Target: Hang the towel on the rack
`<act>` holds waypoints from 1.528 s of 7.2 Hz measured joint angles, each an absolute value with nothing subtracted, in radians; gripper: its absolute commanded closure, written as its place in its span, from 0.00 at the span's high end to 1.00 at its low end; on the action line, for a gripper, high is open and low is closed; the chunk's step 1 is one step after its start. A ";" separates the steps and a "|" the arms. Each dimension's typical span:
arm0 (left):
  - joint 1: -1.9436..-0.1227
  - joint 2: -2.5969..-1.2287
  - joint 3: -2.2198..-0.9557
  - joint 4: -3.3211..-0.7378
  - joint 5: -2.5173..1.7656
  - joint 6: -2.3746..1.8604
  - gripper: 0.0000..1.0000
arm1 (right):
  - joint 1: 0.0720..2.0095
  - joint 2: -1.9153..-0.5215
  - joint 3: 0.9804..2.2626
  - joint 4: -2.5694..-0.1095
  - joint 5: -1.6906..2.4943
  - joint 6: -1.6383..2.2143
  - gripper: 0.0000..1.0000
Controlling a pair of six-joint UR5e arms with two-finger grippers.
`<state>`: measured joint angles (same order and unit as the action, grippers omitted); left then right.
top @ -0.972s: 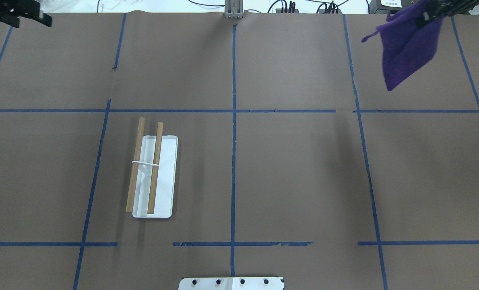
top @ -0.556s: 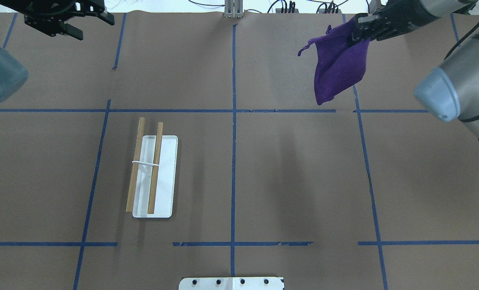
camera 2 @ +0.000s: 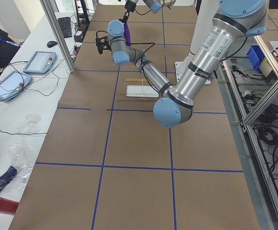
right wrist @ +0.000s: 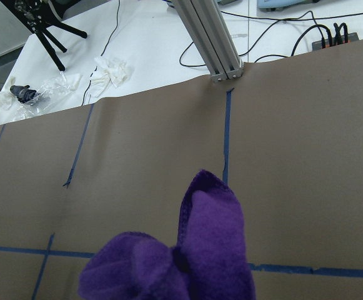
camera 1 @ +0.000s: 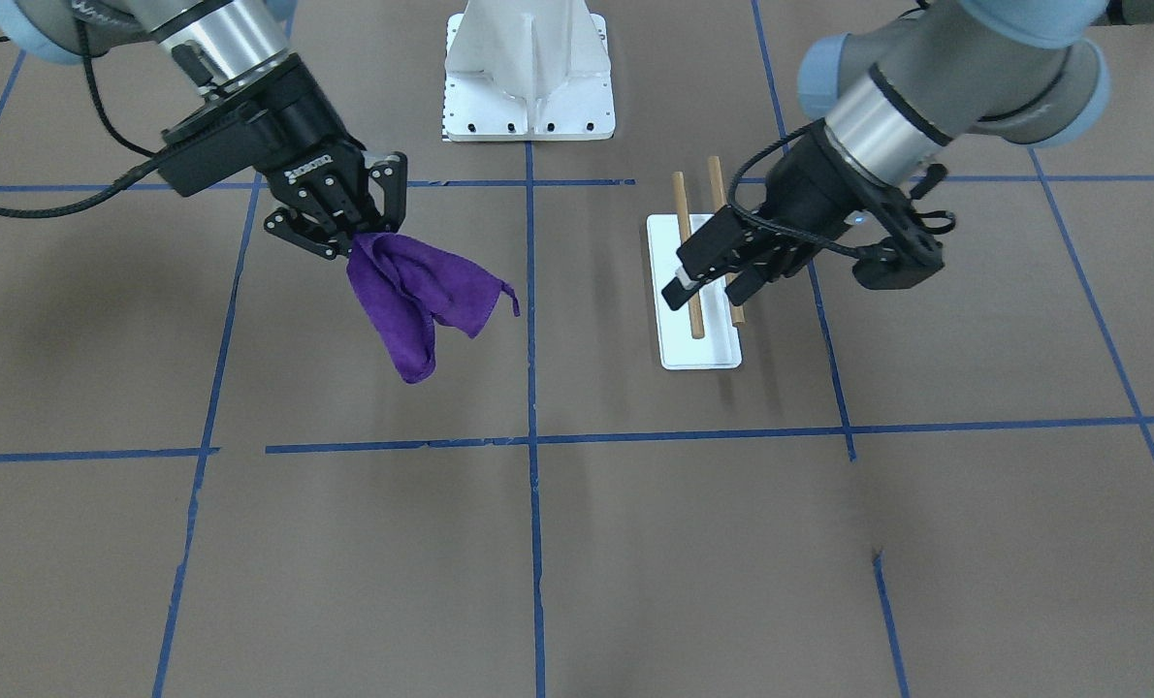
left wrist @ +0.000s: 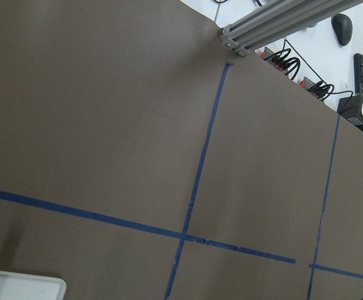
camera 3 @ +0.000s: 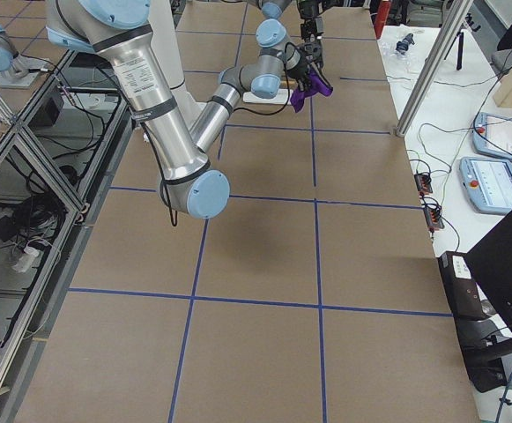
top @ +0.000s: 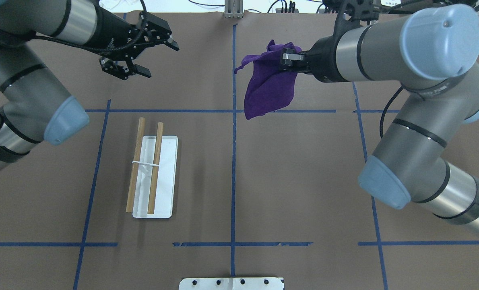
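The right gripper (top: 287, 60), clamped on the towel (top: 268, 90), holds it aloft, which looks like the carrying step. The left gripper (top: 159, 58) has its fingers apart. Next, the towel needs the left gripper to come over to it.

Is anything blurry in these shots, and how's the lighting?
Right wrist view: the towel, close to the lens, looks soft. Front-facing view: sharp, with only faint, diffuse shadows around the rack. Overhead view: even light, no glare.

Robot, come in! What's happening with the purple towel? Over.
Right gripper shut on towel, held aloft. Left gripper open, empty. Rack bare, no towel yet. Nothing lies between them.
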<state>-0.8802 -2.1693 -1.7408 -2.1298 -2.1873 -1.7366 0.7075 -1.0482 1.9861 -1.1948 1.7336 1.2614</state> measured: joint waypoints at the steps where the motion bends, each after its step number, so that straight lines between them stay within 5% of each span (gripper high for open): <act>1: -0.830 -2.196 -1.739 -2.133 -2.155 -1.803 0.98 | 0.651 -1.041 1.990 -1.194 1.652 1.277 0.00; 4: -0.778 -2.258 -1.741 -2.136 -2.137 -1.887 0.96 | 0.571 -1.029 1.990 -1.193 1.544 1.292 0.00; 8: -0.764 -2.285 -1.730 -2.150 -2.137 -1.915 0.70 | 0.559 -1.016 1.993 -1.192 1.534 1.321 0.00; 9: -0.762 -2.284 -1.729 -2.160 -2.137 -1.916 0.51 | 0.559 -1.013 1.993 -1.192 1.534 1.322 0.00; 10: -0.761 -2.283 -1.729 -2.168 -2.137 -1.916 0.18 | 0.559 -1.012 1.994 -1.192 1.534 1.322 0.00; 11: -0.761 -2.283 -1.729 -2.171 -2.137 -1.916 0.00 | 0.559 -1.011 1.994 -1.192 1.534 1.322 0.00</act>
<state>-0.7611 -2.2829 -1.7294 -2.1712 -2.1372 -1.9163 0.5586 -1.0113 1.9941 -1.1915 1.5340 1.3223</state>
